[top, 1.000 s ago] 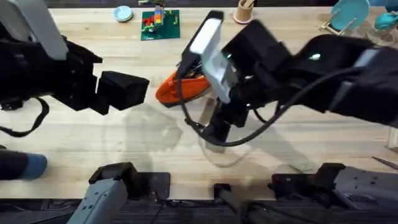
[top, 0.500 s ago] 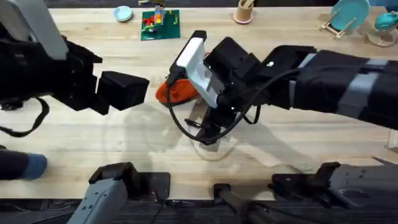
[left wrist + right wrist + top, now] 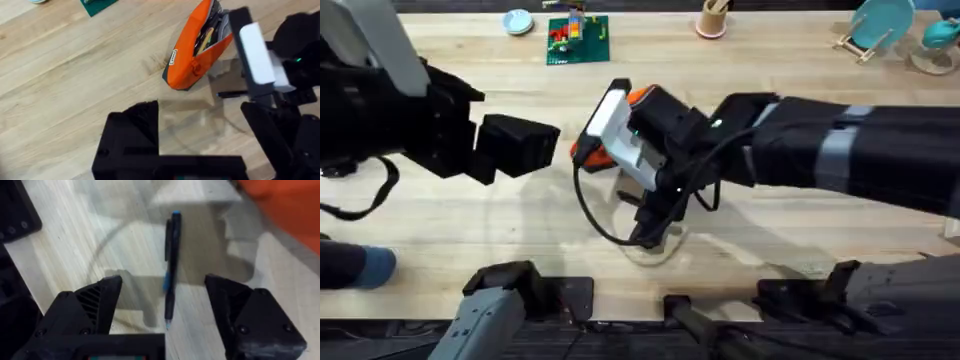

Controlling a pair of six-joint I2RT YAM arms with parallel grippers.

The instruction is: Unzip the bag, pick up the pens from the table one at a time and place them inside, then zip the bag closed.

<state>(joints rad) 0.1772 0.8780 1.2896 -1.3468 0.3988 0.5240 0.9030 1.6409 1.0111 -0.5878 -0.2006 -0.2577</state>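
The orange bag (image 3: 588,150) lies mid-table, largely covered by my right arm. In the left wrist view the bag (image 3: 192,60) gapes open along its top, with slim items inside. One dark pen (image 3: 170,275) with blue accents lies on the table (image 3: 520,215) beside the bag. My right gripper (image 3: 165,312) hangs open just over it, a finger on each side of the pen's lower half, touching nothing. Seen from overhead, the right gripper (image 3: 655,230) points down at the table in front of the bag. My left gripper (image 3: 520,145) hovers to the bag's left.
Along the far edge sit a green plate with toy bricks (image 3: 578,40), a small blue dish (image 3: 517,21), a cup of sticks (image 3: 712,20) and a teal plate on a rack (image 3: 880,25). A blue object (image 3: 365,265) lies at the near left.
My right arm has swung left and come down toward the table in front of the bag, covering more of it. The left arm has stayed still.
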